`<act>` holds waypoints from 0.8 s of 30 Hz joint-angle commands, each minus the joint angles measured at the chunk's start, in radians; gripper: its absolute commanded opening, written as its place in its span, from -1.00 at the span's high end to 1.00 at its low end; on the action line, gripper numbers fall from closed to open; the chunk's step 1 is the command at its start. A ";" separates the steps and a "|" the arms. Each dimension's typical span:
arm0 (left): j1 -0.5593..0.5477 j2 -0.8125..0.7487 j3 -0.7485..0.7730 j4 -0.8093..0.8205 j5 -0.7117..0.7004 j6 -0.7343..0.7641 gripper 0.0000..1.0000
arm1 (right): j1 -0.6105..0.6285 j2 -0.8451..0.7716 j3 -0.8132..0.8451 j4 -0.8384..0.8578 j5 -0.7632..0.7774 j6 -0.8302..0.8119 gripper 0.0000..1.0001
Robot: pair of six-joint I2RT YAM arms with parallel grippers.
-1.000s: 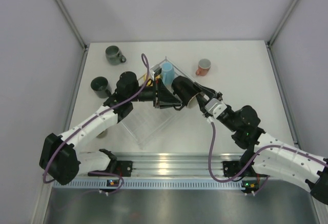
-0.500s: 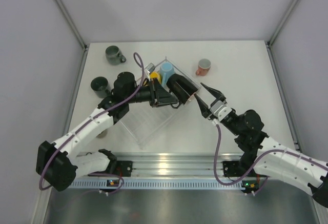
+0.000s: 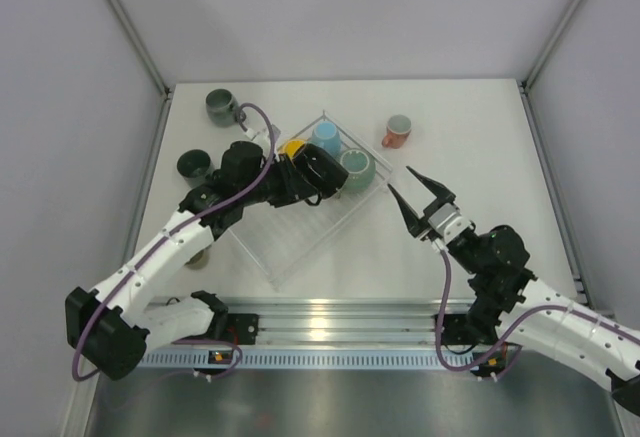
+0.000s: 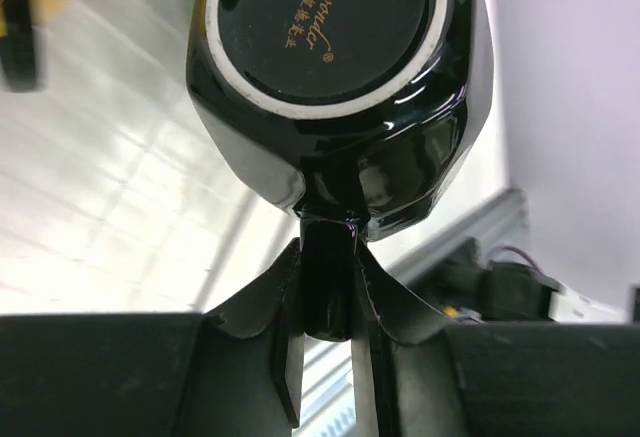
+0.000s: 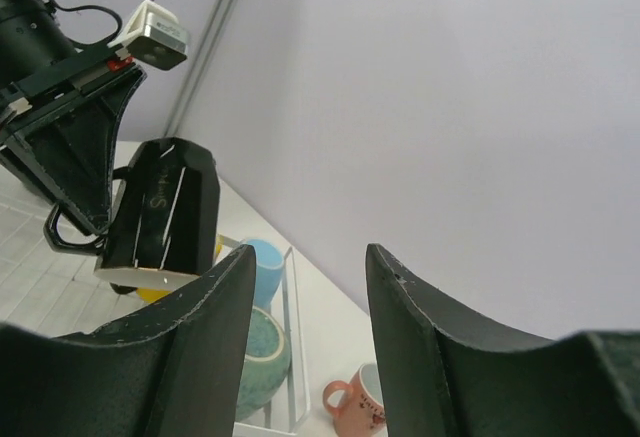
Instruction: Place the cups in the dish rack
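My left gripper (image 3: 300,172) is shut on the handle of the black mug (image 3: 318,169) and holds it on its side above the clear dish rack (image 3: 290,239). In the left wrist view the mug's base (image 4: 330,17) faces the camera, its handle pinched between my fingers (image 4: 285,297). Yellow (image 3: 293,147), light blue (image 3: 326,137) and teal-green (image 3: 356,169) mugs stand in the rack's far corner. My right gripper (image 3: 401,180) is open and empty, right of the rack. The right wrist view shows the black mug (image 5: 165,217), the light blue mug (image 5: 264,267) and the teal-green mug (image 5: 262,357).
A salmon pink mug (image 3: 397,131) stands on the table right of the rack, also in the right wrist view (image 5: 360,402). A dark grey-green mug (image 3: 222,107) stands at the far left and another dark mug (image 3: 195,167) beside my left arm. Grey walls enclose the table.
My right gripper let go of the black mug and drew back to the right and nearer. My left gripper, holding the mug's handle, carried it left, uncovering the teal-green mug.
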 commanded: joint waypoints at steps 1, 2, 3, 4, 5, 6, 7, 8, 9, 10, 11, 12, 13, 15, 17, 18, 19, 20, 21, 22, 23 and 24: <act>0.003 -0.040 0.079 -0.011 -0.170 0.122 1.00 | 0.018 -0.022 0.003 0.011 0.031 0.009 0.03; 0.005 -0.040 0.079 -0.025 -0.201 0.128 1.00 | 0.016 -0.023 0.003 0.011 0.038 0.006 0.04; 0.003 -0.039 0.079 -0.033 -0.215 0.136 1.00 | 0.018 -0.022 0.003 0.011 0.044 0.005 0.03; 0.003 -0.037 0.078 -0.039 -0.229 0.154 1.00 | 0.016 -0.019 0.003 0.016 0.048 0.005 0.03; 0.002 -0.037 0.079 -0.053 -0.242 0.162 1.00 | 0.016 -0.019 0.003 0.018 0.052 0.003 0.03; 0.000 -0.035 0.075 -0.059 -0.276 0.171 1.00 | 0.016 -0.016 0.001 0.019 0.055 0.003 0.03; 0.000 -0.034 0.073 -0.062 -0.285 0.193 1.00 | 0.016 -0.013 0.001 0.022 0.058 0.003 0.03; -0.003 -0.034 0.071 -0.066 -0.288 0.203 1.00 | 0.016 -0.013 0.001 0.024 0.058 0.005 0.03; -0.003 -0.034 0.070 -0.071 -0.333 0.223 1.00 | 0.016 -0.011 0.000 0.027 0.060 0.005 0.03; -0.004 -0.029 0.070 -0.076 -0.344 0.231 1.00 | 0.016 -0.010 -0.002 0.028 0.063 0.005 0.03; -0.010 -0.029 0.068 -0.074 -0.350 0.239 1.00 | 0.018 -0.009 -0.003 0.034 0.064 0.005 0.03; -0.013 -0.028 0.068 -0.074 -0.365 0.251 1.00 | 0.016 -0.011 -0.003 0.036 0.067 0.005 0.03; -0.018 -0.026 0.068 -0.076 -0.374 0.257 1.00 | 0.018 -0.010 -0.003 0.037 0.072 0.005 0.03; -0.038 -0.025 0.065 -0.076 -0.409 0.274 1.00 | 0.018 -0.013 -0.003 0.036 0.077 0.005 0.03; -0.056 -0.020 0.061 -0.079 -0.422 0.277 1.00 | 0.015 -0.016 -0.003 0.038 0.081 0.005 0.03; -0.058 -0.017 0.059 -0.079 -0.427 0.282 1.00 | 0.018 -0.019 -0.003 0.036 0.084 0.005 0.03; -0.070 -0.016 0.056 -0.079 -0.439 0.282 1.00 | 0.018 -0.020 -0.005 0.037 0.086 0.005 0.03; -0.076 -0.016 0.049 -0.079 -0.445 0.280 1.00 | 0.018 -0.022 -0.005 0.038 0.086 0.005 0.03; -0.084 -0.014 0.044 -0.077 -0.451 0.276 1.00 | 0.016 -0.026 -0.005 0.036 0.087 0.005 0.03; -0.099 -0.017 0.039 -0.077 -0.465 0.273 1.00 | 0.018 -0.026 -0.005 0.033 0.090 0.006 0.03; -0.105 -0.017 0.032 -0.077 -0.473 0.270 1.00 | 0.018 -0.028 -0.005 0.033 0.092 0.005 0.03; -0.112 -0.017 0.029 -0.077 -0.479 0.266 1.00 | 0.018 -0.029 -0.006 0.031 0.091 0.006 0.03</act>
